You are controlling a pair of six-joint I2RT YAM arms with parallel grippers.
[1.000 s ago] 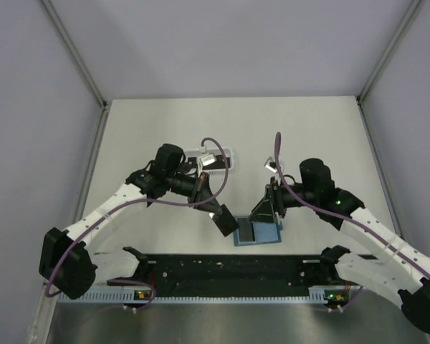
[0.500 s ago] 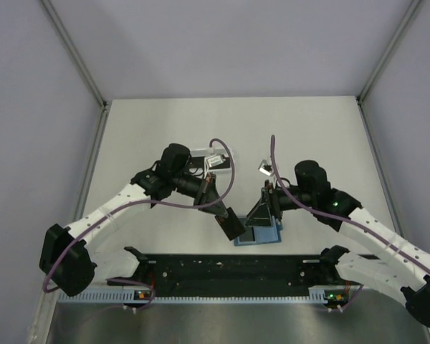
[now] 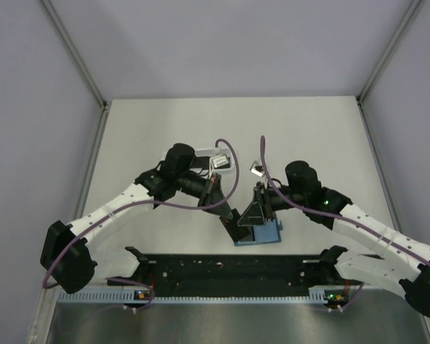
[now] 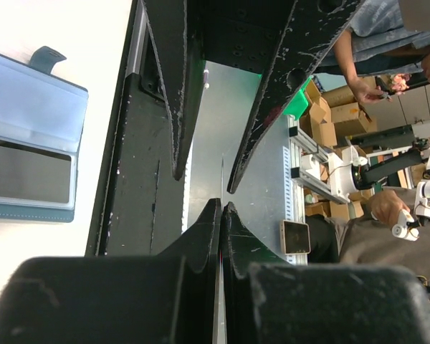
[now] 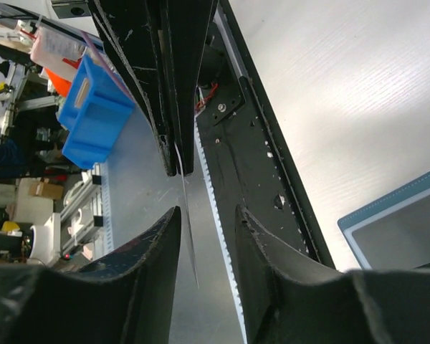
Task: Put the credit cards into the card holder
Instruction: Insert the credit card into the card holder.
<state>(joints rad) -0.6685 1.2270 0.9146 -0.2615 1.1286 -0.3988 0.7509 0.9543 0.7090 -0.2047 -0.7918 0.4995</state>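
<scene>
Left wrist view showed the left gripper clamped on one credit card, edge-on, just beside the unfolded card holder, with the right gripper spread apart around it, so this card was, I judged, not yet inserted.

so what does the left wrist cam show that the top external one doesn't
Left wrist only: the credit card edge-on, pinched in the shut left gripper, with the right gripper open around it. Top external only: the left arm and right arm whole. Both: the teal card holder on the table.
</scene>
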